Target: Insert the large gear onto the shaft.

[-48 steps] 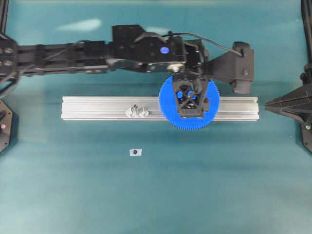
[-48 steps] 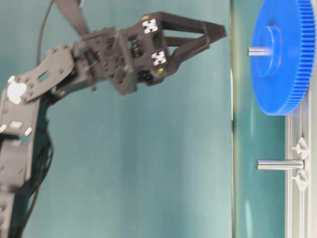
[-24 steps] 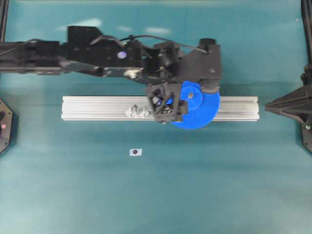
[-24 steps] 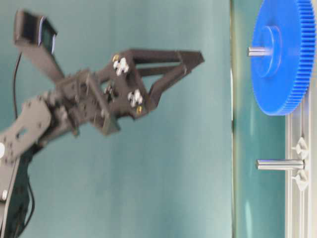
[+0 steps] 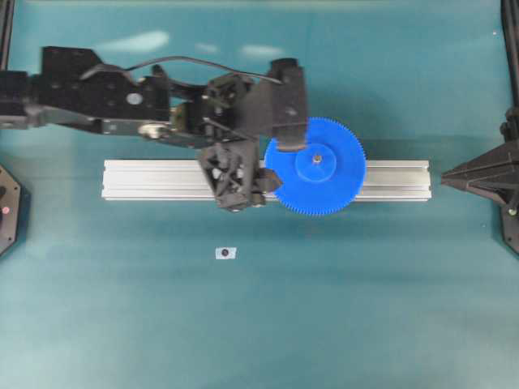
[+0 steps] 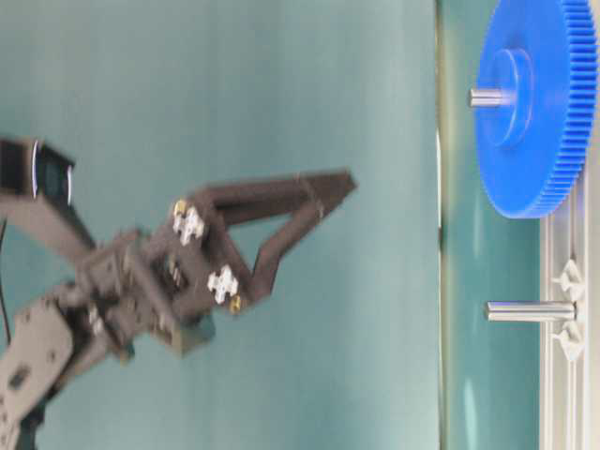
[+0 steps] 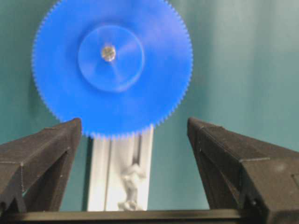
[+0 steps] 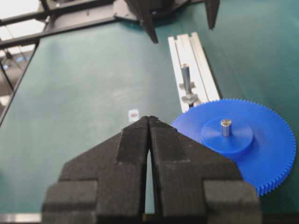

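The large gear, a bright-blue toothed disc, lies flat on the aluminium rail with the shaft poking up through its hub. Nothing holds it. My left gripper hangs open above the rail just left of the gear, apart from it. From the side, the left gripper is well above the table and the gear sits low on its shaft. The left wrist view has the gear beyond the spread fingertips. My right gripper is shut and empty, right of the rail.
A second upright pin with pale mounts stands on the same rail, left of the gear, under the left gripper. A small white tag lies on the teal mat in front of the rail. The right gripper points at the rail's right end.
The left gripper has drawn back from over the gear, moving left along the rail and rising, still open. The gear stays on the shaft. The right arm has not moved.
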`<state>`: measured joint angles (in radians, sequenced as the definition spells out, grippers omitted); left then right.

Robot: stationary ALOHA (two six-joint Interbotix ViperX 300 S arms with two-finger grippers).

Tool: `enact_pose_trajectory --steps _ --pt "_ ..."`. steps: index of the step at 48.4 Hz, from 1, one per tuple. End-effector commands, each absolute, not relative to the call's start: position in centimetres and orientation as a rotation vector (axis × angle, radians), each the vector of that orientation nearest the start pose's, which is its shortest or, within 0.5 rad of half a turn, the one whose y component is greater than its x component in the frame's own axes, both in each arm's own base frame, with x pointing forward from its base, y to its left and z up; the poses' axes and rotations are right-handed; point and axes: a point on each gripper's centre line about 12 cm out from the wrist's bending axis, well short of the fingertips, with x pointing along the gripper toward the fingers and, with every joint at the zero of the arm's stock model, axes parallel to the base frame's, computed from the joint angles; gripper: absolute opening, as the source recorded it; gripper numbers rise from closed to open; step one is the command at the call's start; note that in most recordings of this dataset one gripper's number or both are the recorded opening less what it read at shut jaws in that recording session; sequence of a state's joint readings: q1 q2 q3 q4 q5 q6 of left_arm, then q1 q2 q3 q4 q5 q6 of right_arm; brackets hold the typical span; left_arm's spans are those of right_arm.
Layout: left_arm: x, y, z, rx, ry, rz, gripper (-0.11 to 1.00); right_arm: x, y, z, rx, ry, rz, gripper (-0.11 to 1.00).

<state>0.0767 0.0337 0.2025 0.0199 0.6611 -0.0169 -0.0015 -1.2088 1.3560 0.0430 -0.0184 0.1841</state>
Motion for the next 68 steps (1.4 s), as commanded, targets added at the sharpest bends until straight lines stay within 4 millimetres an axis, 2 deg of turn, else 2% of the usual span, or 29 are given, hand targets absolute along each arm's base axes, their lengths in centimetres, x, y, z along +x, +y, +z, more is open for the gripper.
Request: enact_pose_trajectory --steps 1,14,68 --pt "42.4 3.3 28.2 -0.031 0.839 0.084 0.89 15.6 -0.1 23.3 0.239 0.121 -0.020 0.05" --pt "41.7 3.3 28.3 -0.044 0.824 0.091 0.89 15.5 -0.1 23.0 0.242 0.128 -0.021 0.05" --pt "43.0 3.6 28.2 -0.044 0.780 0.095 0.89 14.6 -0.1 21.2 0.238 0.114 -0.020 0.05"
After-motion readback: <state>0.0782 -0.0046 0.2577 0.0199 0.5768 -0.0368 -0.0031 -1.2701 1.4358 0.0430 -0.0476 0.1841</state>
